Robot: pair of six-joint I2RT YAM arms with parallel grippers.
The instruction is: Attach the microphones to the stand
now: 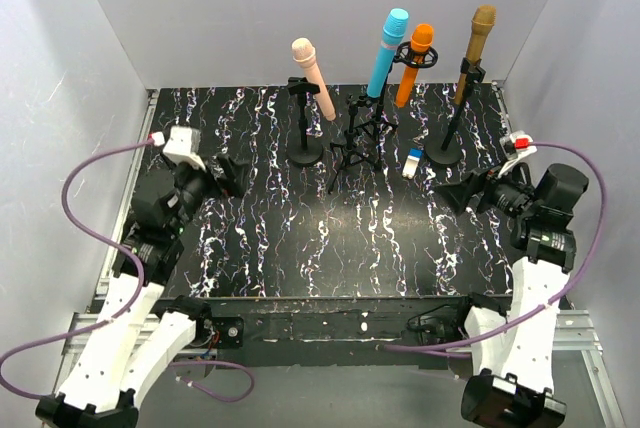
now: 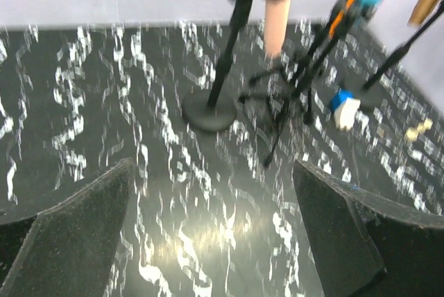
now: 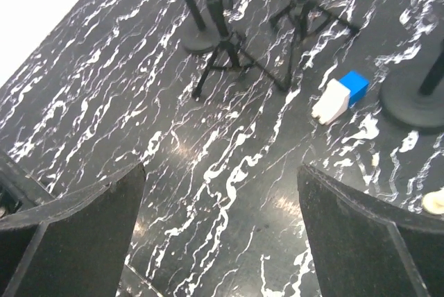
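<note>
Four microphones stand clipped in stands at the back of the table: pale pink-beige [image 1: 312, 76] on a round-base stand [image 1: 305, 155], light blue [image 1: 385, 53] and orange [image 1: 417, 63] on black tripod stands [image 1: 360, 140], gold-bronze [image 1: 476, 48] on a round-base stand [image 1: 445, 153]. My left gripper [image 1: 228, 176] is open and empty, low over the table left of the stands; its wrist view shows the pink-beige microphone [image 2: 279, 5] ahead. My right gripper [image 1: 455, 193] is open and empty near the gold-bronze microphone's stand; its wrist view [image 3: 222, 227] shows only table between the fingers.
A small blue-and-white block [image 1: 414, 162] lies on the table between the tripods and the right round base; it also shows in the right wrist view [image 3: 340, 97]. White walls enclose the black marbled table [image 1: 300, 238] on three sides.
</note>
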